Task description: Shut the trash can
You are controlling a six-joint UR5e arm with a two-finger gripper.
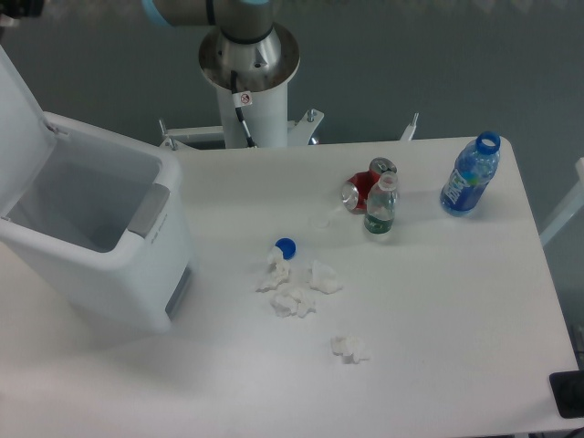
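Note:
The trash can [91, 260] is a large white boxy bin standing on the left part of the table. Its flat white lid [18, 128] is swung up and back at the far left, so the bin is open and its inside shows. A grey latch strip [149, 210] runs along the front rim. The arm reaches left along the top edge of the view. A dark part at the top left corner, above the lid, looks like my gripper [20, 7]. It is mostly cut off, and its fingers do not show.
The robot's pedestal [248, 64] stands behind the table. A crushed red soda can [363, 189], a small clear bottle [380, 208] and a blue bottle [470, 175] stand at the back right. A blue cap [286, 246] and crumpled tissues [297, 290] lie mid-table.

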